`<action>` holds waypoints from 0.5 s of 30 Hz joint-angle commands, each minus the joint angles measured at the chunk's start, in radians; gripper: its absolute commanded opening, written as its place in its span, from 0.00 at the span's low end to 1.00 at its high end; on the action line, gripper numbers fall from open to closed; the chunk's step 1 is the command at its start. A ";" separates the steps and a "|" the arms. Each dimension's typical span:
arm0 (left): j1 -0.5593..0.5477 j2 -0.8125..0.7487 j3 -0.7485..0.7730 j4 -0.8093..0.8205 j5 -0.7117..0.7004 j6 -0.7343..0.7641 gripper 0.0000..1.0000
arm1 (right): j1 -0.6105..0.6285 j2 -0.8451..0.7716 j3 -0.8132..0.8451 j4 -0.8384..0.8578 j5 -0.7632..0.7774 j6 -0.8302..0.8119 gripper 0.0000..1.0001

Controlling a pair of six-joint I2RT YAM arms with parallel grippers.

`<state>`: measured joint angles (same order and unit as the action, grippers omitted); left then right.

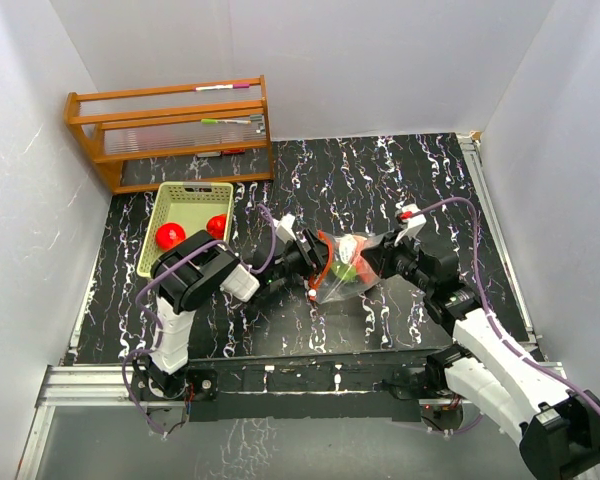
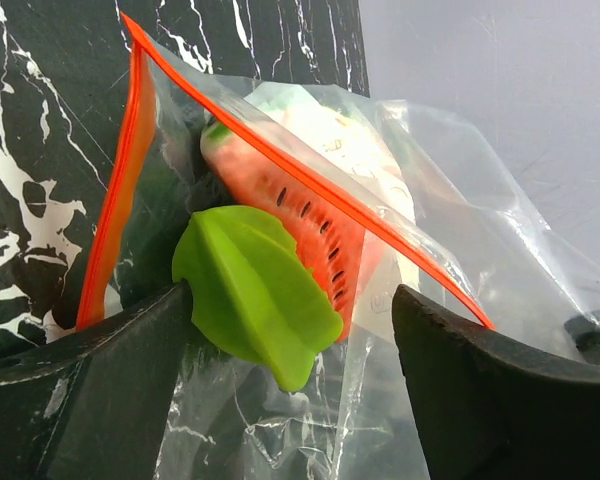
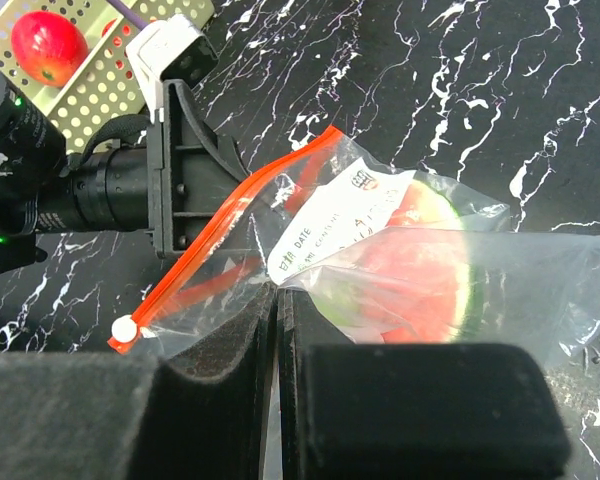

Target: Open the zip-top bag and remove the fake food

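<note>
Step in hand: emptying, with the zip already open. The right jaws, at the right side of the zip-top bag (image 3: 540, 290), are pressed flat together on a fold of its film. The bag sits mid-counter (image 1: 400, 180) between the two arms.

Its red zip strip (image 2: 280, 160) gapes toward the left jaws. These stand wide at the mouth, one either side of the green piece (image 2: 250, 295), and grip nothing. The watermelon slice (image 2: 315, 215) lies just behind the green piece, inside the bag.

Beyond the bag, to its far left, the basket (image 1: 193, 189) holds two red fruits (image 1: 170, 236).

Next move, judged: the left jaws need to close on the green piece alone, not the film, and draw it out while the right jaws anchor the bag.
</note>
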<state>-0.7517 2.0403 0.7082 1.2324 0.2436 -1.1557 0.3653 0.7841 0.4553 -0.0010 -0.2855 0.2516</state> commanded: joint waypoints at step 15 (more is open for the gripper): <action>-0.066 0.115 0.203 -0.399 -0.085 0.065 0.68 | 0.072 0.019 0.016 0.032 0.087 -0.029 0.08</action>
<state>-0.7921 2.1040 0.9039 1.0336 0.1898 -1.1389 0.4282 0.8074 0.4553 -0.0105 -0.2211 0.2337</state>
